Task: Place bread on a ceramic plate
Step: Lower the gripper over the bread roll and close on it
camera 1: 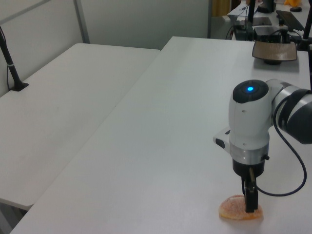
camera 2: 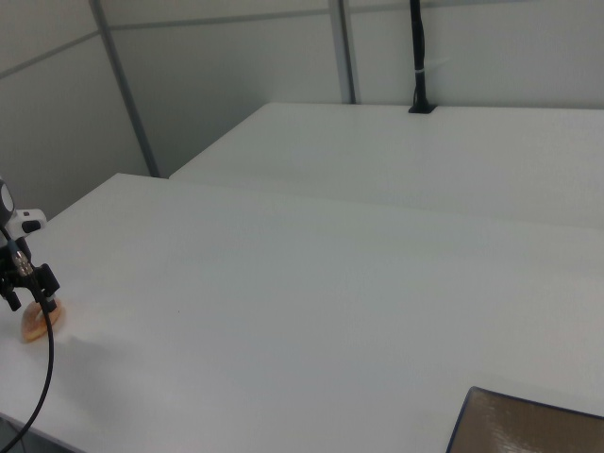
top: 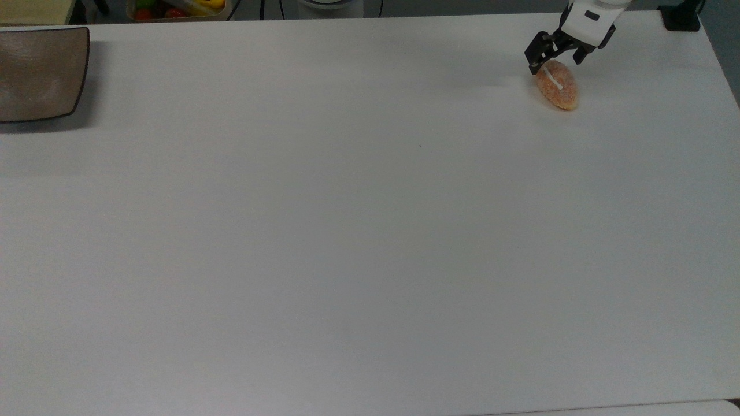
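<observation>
The bread point(top: 558, 89) is a speckled orange-tan bun with a white stripe, lying flat near the far right corner of the white table point(top: 370, 231). My gripper point(top: 555, 62) is open and low over the bun's far end, one finger on each side. In the left view a dark finger point(camera 1: 250, 202) reaches down in front of the bread point(camera 1: 231, 210). In the right view the gripper point(camera 2: 30, 300) straddles the bread point(camera 2: 38, 327). The ceramic plate point(top: 34, 72) is brown-grey and square, at the far left edge of the top view, a whole table length from the bun. It also appears as the plate point(camera 1: 274, 49) and the plate point(camera 2: 538, 425).
A container of colourful toy food point(top: 176, 8) stands beyond the table's far edge. A black clamp point(top: 681, 17) sits at the far right corner. A second white table point(camera 1: 63, 107) adjoins. The arm's cable point(camera 1: 292, 180) loops beside the wrist.
</observation>
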